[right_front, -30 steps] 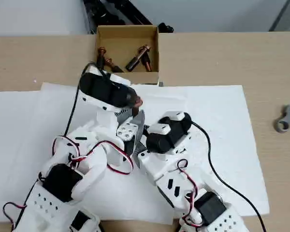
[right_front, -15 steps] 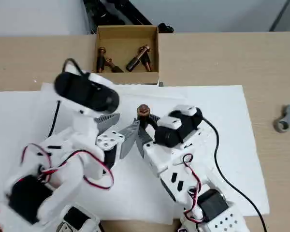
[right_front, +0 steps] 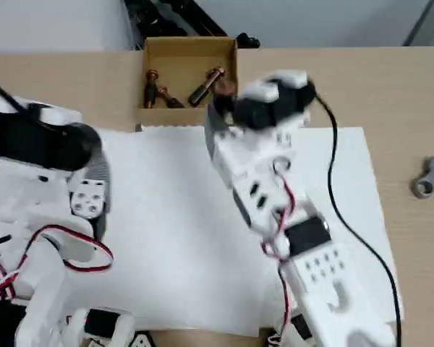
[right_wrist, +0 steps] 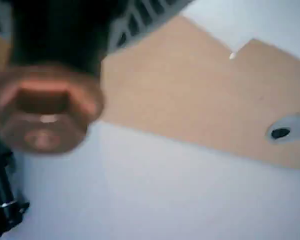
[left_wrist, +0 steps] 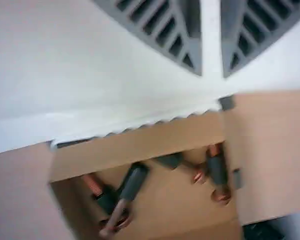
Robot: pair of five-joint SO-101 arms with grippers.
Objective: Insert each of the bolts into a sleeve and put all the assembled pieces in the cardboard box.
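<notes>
High view: I see the right gripper (right_front: 218, 100) pinching a sleeved bolt (right_front: 224, 87) at the cardboard box (right_front: 175, 116) rim; left gripper (left_wrist: 211, 72) sits slightly spread above the paper (right_front: 166, 217).

A light wooden table (right_front: 390, 87) carries a large white paper sheet (right_front: 166, 217) across its middle and near side. On the bare wood to the right, apart from the sheet, lies a small grey ring-ended part (right_front: 427, 178). Black, tangled gear (right_front: 170, 18) sits beyond the far edge.
</notes>
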